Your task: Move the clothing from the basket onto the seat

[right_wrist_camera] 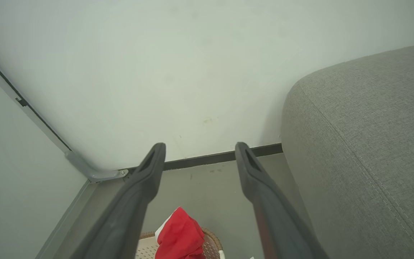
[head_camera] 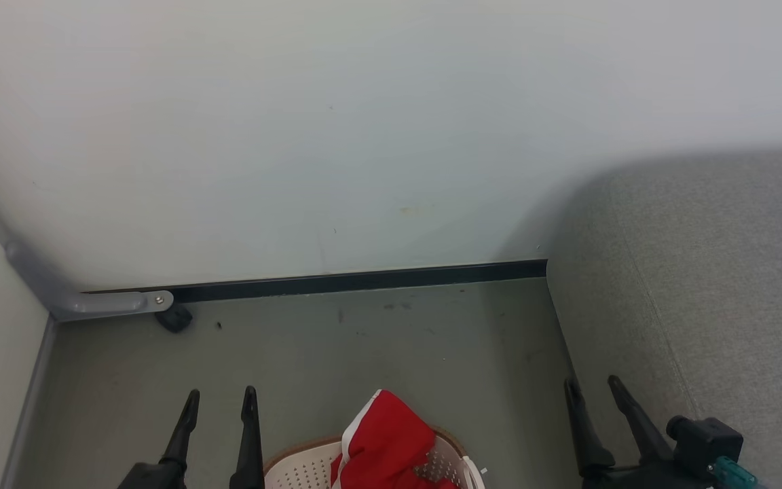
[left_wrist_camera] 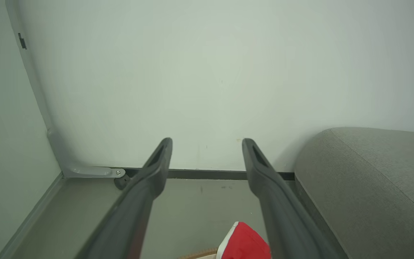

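1. Nearest, at the bottom centre of the head view, the basket [head_camera: 299, 467] sits on the floor [head_camera: 364, 346]. The clothing [head_camera: 384, 435] is heaped in it, a red fold with a white edge standing above the brown rim. Nothing lies on the visible part of the seat, so I judge the task to be at its start.
2. The left tool [head_camera: 220, 394] rises at the lower left, just beside the basket. The right tool [head_camera: 592, 384] rises at the lower right, in front of the seat's edge. Both have their fingers spread apart and hold nothing. Flanking the basket this way looks like a ready stance for reaching into the pile.
3. The seat [head_camera: 717, 285] takes up the right of the frame, near the basket, which probably keeps the carry short.
4. The head view gives both tools with the basket between them. The right wrist view looks down between its fingers at the perforated wall under the red fabric, and it shows the seat's stitched seam. The left wrist view catches just the fabric's tip and a sliver of rim at its bottom edge.
5. Farthest are the pale wall [head_camera: 364, 136], its dark skirting [head_camera: 364, 278] and a grey bracket [head_camera: 119, 302] at the left.
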{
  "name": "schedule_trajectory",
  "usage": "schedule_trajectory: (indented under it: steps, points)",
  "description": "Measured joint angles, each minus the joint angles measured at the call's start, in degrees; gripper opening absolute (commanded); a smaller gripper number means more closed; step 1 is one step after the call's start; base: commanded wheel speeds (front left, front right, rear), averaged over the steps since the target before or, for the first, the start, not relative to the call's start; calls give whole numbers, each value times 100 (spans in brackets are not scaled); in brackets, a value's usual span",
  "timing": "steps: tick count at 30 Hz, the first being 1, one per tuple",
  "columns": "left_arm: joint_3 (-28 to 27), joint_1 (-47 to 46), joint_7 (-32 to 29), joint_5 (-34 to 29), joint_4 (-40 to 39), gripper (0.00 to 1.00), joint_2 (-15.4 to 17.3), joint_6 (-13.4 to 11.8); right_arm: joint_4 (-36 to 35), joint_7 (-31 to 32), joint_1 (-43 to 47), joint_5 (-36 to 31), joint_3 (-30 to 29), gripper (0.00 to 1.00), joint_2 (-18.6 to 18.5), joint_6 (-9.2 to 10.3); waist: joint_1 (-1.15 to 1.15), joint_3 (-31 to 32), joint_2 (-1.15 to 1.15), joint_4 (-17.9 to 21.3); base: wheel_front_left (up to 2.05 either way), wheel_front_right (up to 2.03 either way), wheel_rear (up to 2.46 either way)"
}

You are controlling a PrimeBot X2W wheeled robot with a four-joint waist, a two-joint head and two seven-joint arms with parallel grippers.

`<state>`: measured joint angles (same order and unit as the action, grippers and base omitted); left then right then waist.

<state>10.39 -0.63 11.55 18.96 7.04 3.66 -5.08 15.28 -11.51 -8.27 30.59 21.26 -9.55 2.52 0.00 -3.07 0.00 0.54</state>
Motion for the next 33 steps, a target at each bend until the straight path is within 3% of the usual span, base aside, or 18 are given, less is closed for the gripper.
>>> schedule_trajectory:
  steps: [13, 33]
  points:
    - [112, 70, 275, -916, 40, 100, 26, -154, -9, -277, -58, -950, 372, 100, -94, 109, 0, 106, 0, 28, 0, 0, 0]
    - [-78, 236, 276, -735, 246, 100, 0, -154, -43, -278, 91, -985, 288, 100, -76, 109, 0, 166, 0, 76, 0, 0, 0]
